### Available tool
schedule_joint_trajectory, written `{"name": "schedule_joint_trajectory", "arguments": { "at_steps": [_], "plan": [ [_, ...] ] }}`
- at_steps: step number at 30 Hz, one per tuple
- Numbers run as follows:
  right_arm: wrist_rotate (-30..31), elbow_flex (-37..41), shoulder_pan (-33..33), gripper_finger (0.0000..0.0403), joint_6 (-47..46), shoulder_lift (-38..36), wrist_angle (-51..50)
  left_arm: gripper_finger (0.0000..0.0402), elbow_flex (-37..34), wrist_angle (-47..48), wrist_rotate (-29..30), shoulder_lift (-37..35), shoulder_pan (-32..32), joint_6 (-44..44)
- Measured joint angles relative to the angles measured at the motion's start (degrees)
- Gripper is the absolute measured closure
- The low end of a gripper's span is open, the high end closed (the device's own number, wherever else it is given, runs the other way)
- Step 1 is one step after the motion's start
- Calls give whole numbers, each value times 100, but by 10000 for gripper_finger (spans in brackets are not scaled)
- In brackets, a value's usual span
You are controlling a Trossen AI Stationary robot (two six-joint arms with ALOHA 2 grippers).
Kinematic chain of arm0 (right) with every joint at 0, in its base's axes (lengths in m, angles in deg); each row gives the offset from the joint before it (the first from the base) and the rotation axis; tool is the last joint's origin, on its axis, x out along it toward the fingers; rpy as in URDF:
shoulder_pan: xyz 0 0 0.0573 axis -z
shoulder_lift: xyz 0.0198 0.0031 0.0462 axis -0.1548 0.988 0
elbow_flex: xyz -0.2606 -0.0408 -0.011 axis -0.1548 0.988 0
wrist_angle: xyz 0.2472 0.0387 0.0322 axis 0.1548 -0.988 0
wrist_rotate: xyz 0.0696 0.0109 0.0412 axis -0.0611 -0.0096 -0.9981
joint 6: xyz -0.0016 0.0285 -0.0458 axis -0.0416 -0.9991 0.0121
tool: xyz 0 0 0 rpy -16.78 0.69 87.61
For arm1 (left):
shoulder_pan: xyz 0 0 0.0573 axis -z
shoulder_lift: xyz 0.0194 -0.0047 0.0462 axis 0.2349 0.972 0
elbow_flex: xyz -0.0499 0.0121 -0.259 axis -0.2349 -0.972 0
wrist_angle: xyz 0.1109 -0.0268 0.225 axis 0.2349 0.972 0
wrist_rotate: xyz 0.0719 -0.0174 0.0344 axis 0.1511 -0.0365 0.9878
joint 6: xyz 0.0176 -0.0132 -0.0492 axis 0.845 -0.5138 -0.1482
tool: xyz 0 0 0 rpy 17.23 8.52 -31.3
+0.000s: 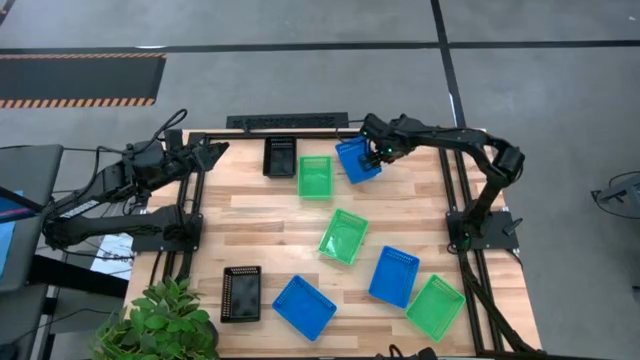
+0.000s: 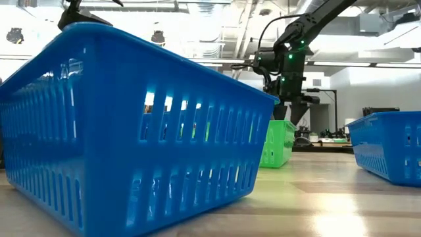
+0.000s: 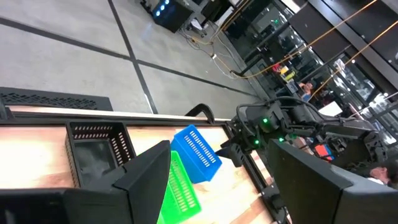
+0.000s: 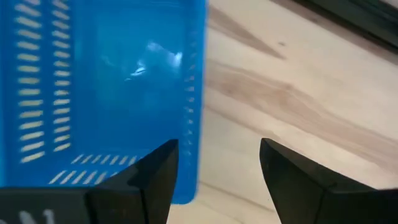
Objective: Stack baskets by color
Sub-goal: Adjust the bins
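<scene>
We are keeping the left gripper waiting at the table's far left corner, fingers wide apart and holding nothing, with a black basket just to its right. Next come a green basket and a tilted blue basket. We are hovering the right gripper, fingers spread and empty, over that blue basket's right rim.

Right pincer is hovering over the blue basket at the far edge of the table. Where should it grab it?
Take the blue basket by its thin side wall, coming straight down from above. The right pincer is open, with one finger over the basket's inside and the other over bare table, so the rim sits between them. The open top and upright walls suit a rim pinch.
</scene>
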Motion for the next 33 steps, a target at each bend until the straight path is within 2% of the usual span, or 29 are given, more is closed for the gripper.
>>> {"name": "schedule_joint_trajectory", "arguments": {
  "at_steps": [10,29,33],
  "plan": [
    [-92,-4,-223,155,29,99,442,145,0,1,29,0,0,-4],
    [-94,-2,-231,155,164,656,213,145,0,2,35,0,0,-15],
    [-94,-2,-279,184,133,678,190,145,0,3,35,0,0,-15]
  ]
}}
